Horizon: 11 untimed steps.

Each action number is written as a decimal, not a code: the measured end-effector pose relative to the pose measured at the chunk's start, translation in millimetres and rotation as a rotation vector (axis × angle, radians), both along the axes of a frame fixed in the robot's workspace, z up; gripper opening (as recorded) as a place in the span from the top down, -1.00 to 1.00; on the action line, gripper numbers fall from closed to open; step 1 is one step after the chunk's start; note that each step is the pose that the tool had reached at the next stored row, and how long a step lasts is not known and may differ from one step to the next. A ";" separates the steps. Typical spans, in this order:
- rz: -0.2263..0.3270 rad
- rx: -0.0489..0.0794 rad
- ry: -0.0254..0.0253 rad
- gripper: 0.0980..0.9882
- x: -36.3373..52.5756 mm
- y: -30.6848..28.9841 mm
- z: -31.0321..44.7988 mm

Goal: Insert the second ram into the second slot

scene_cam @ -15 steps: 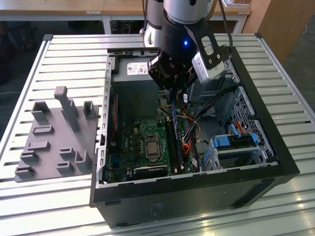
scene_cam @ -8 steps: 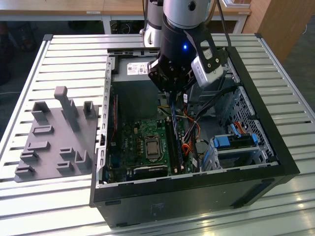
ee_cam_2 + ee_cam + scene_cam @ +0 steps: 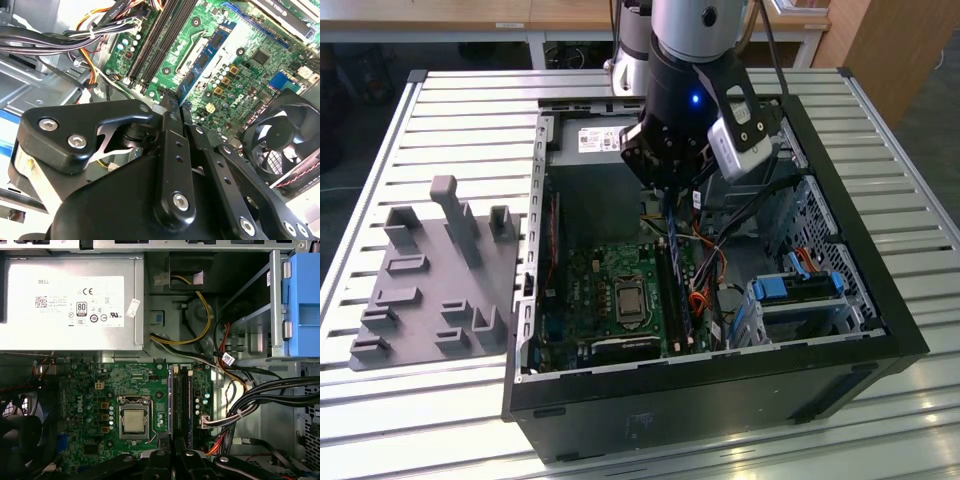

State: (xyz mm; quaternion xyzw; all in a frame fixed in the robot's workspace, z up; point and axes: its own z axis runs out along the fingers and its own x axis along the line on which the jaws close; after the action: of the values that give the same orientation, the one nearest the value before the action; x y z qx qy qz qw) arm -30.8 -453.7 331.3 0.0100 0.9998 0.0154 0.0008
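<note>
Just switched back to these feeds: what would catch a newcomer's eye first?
The arm's black pincer hangs inside the open computer case, shut on the second ram, a thin blue stick over the green motherboard. Next comes the silver power supply with its white label in the first wrist view, and the grey fixture tray on the exterior view's left.

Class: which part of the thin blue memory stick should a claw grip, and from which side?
Likely best: pinch its two flat faces near the top edge, coming from above. The thin blue memory stick stands on edge over the black slots, so its lower edge is left free. The claw grips it so.
</note>
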 end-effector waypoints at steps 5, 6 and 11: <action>0.000 0.000 0.0010 0.91 0.0 0.0 -1.2; 0.000 0.000 0.0012 0.91 0.0 0.0 -1.6; 0.000 0.000 0.0017 0.91 0.0 0.0 -3.1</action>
State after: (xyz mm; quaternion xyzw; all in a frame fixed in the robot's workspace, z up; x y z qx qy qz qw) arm -30.8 -453.7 328.2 0.0100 0.9998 0.0155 -0.0001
